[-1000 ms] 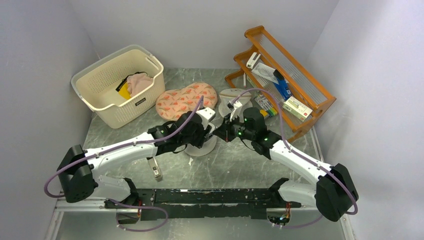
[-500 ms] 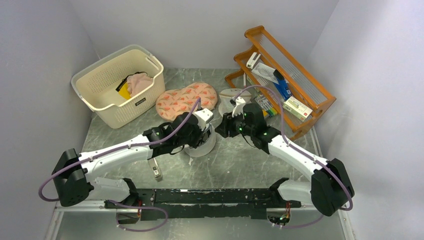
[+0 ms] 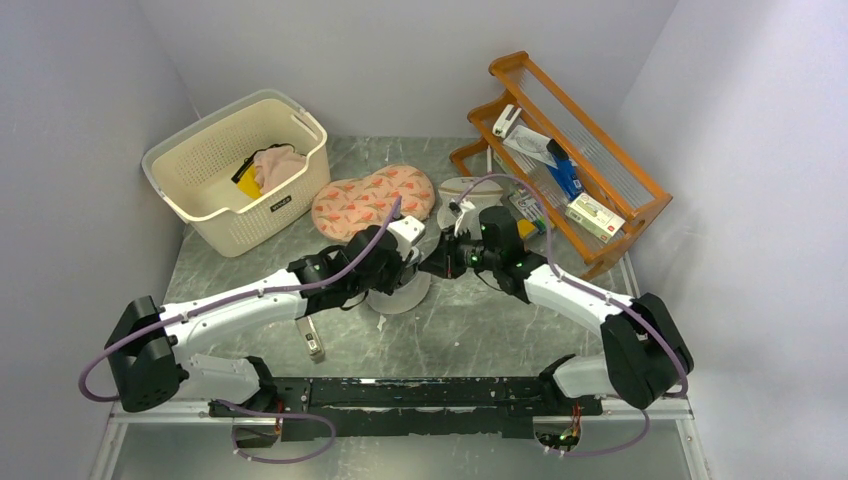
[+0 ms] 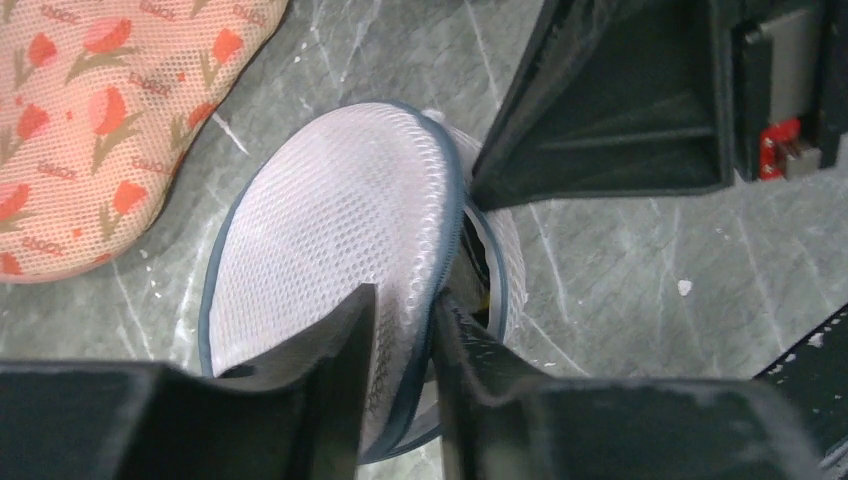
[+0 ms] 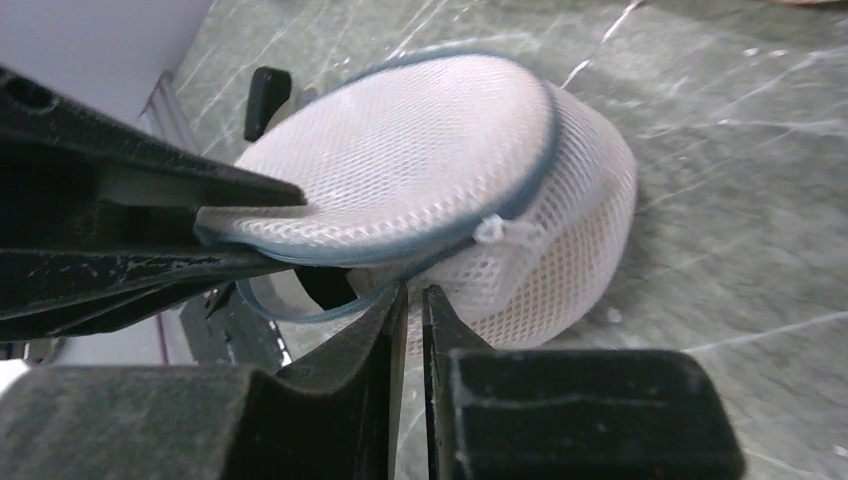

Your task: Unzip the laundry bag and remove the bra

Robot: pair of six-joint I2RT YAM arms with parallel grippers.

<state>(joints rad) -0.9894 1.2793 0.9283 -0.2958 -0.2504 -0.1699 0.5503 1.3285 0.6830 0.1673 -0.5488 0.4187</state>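
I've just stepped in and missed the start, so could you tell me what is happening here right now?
Both arms are working on the white mesh laundry bag. The left gripper has its fingers partly open around the raised edge of its flat lid, while the right gripper is closed on the bag's rim just below. A gap shows the bag is partly unzipped; nothing has been taken out yet.
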